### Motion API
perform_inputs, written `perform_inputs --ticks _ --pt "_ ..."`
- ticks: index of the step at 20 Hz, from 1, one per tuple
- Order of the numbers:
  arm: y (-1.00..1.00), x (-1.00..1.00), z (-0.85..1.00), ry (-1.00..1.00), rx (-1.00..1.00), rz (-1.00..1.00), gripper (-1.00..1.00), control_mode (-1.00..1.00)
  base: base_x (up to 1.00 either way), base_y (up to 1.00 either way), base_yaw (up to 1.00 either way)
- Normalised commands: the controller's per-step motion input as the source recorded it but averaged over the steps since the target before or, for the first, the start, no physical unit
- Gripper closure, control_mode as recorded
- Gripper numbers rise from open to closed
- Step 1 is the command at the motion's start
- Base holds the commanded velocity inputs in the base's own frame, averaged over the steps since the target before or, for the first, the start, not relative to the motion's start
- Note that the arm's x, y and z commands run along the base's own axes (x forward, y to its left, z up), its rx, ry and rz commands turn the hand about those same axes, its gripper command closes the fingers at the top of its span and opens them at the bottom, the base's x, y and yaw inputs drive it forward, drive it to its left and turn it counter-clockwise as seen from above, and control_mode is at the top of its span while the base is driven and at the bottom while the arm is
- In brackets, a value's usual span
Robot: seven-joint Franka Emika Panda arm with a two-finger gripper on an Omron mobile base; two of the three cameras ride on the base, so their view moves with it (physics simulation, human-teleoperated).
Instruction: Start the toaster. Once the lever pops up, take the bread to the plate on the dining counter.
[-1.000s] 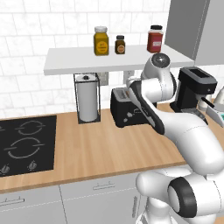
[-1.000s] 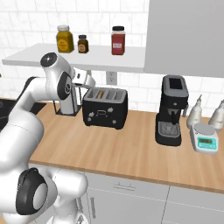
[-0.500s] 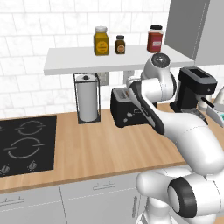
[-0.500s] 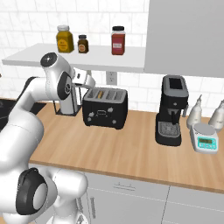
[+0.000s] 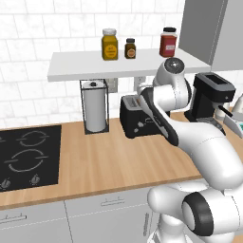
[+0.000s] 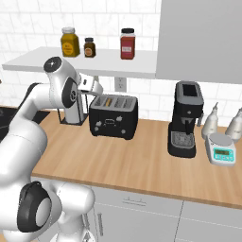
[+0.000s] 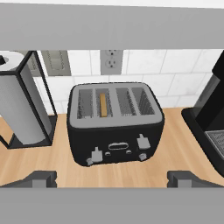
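Note:
The black toaster [image 7: 116, 127] stands on the wooden worktop against the tiled wall, also seen from the base as the toaster [image 5: 135, 117] [image 6: 113, 116]. The tan bread [image 7: 103, 105] stands on edge in a slot left of the middle, its top edge showing as the bread [image 6: 108, 101]. Two levers and small knobs sit on the toaster's front. My gripper [image 7: 113, 179] hovers above and in front of the toaster, open, with nothing between its fingers. The plate and the dining counter are out of view.
A paper towel holder [image 5: 95, 107] [image 7: 19, 105] stands left of the toaster. The taller coffee machine [image 6: 184, 118] [image 7: 210, 118] stands to its right, then a scale [image 6: 222, 149] and bottles [image 6: 210, 120]. A shelf [image 5: 85, 66] with jars hangs above. The hob [image 5: 28, 156] lies at the left.

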Motion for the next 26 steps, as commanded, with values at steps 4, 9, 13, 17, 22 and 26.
perform_inputs --ticks 4,9,13,17,22,26 --pt "0.00 0.00 0.00 0.00 0.00 0.00 -1.00 -1.00 0.00 0.00 0.00" --pt "0.00 0.00 0.00 0.00 0.00 0.00 -1.00 -1.00 0.00 0.00 0.00" --pt "0.00 0.00 0.00 0.00 0.00 0.00 -1.00 -1.00 0.00 0.00 0.00" --pt "0.00 0.00 0.00 0.00 0.00 0.00 -1.00 -1.00 0.00 0.00 0.00" --pt "0.00 0.00 0.00 0.00 0.00 0.00 -1.00 -1.00 0.00 0.00 0.00" --pt "0.00 0.00 0.00 0.00 0.00 0.00 -1.00 -1.00 0.00 0.00 0.00"
